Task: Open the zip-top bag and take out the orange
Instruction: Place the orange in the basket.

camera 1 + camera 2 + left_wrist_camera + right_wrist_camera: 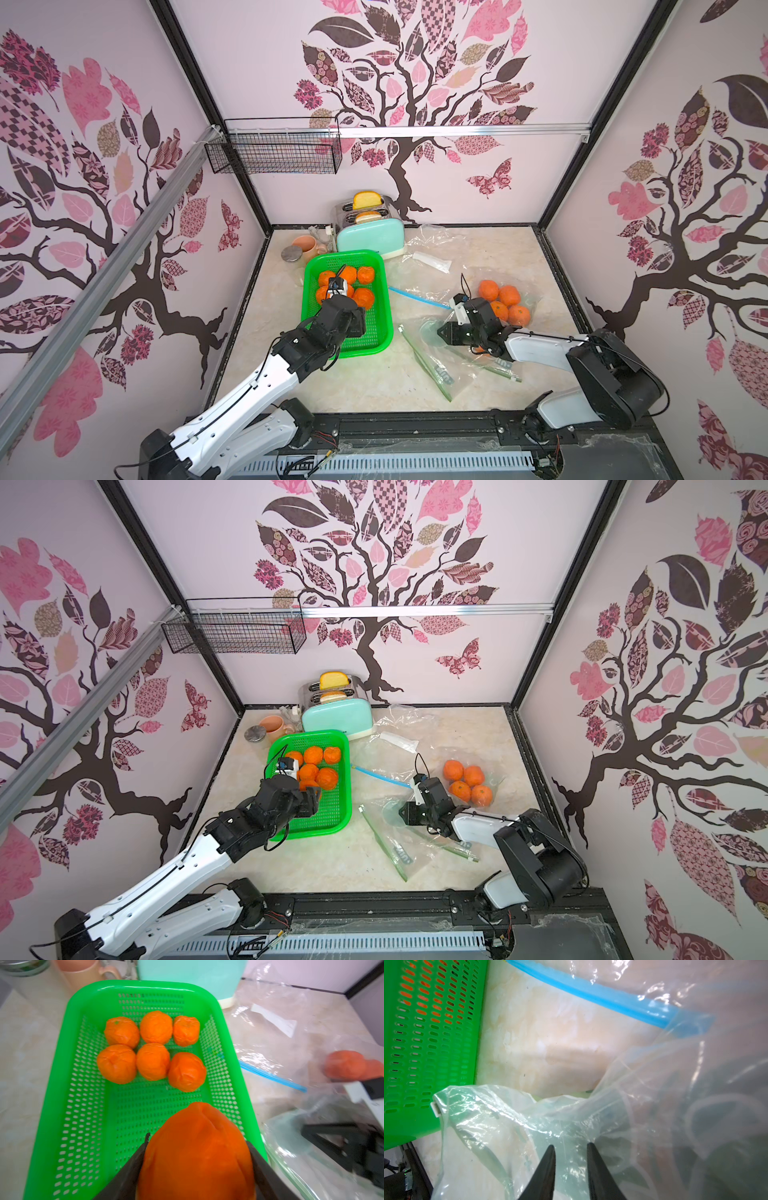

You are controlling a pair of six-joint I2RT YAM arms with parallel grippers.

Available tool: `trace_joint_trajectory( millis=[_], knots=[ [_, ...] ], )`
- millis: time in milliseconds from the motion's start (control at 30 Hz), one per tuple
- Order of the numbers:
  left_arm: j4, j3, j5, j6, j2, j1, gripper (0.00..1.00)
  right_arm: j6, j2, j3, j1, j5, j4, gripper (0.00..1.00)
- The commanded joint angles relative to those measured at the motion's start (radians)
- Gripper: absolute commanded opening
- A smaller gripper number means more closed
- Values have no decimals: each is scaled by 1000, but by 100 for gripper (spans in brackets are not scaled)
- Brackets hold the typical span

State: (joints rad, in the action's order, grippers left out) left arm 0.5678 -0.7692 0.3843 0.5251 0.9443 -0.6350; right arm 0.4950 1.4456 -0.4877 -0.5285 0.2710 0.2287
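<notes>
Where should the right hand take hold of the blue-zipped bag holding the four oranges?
By the blue zip strip, from above, pinching across its width. It lies straight on the table, toward the green basket and clear of the four oranges bunched at the opposite end. It is probably the firmest part.

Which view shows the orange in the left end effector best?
The left wrist view: the orange fills the foreground, clamped in the left end effector over the green basket. In both top views the left arm hides nearly all of it. The right wrist view shows only orange glimpses through basket holes.
</notes>
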Motion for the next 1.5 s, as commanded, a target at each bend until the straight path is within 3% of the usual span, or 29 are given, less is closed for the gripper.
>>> trace_joint_trajectory(
  millis=[0, 333, 567, 967, 1167, 1467],
  knots=[
    [-84, 31, 2, -5, 68, 105, 31, 6, -20, 6, 4, -15, 3, 30],
    [-218, 71, 31, -10, 302, 293, 35, 6, -5, 6, 4, -15, 4, 30],
    [-235, 59, 48, -8, 405, 299, 38, 7, -3, 7, 4, -13, 6, 30],
    [-221, 14, 118, -31, 517, 308, 53, 5, 3, 11, 4, -3, 3, 30],
    [-225, 5, 94, -52, 516, 308, 80, 1, 1, 12, 4, -6, -3, 30],
    [-174, 1, 72, -68, 372, 308, 82, -3, -4, 11, 4, -13, -8, 31]
  ],
)
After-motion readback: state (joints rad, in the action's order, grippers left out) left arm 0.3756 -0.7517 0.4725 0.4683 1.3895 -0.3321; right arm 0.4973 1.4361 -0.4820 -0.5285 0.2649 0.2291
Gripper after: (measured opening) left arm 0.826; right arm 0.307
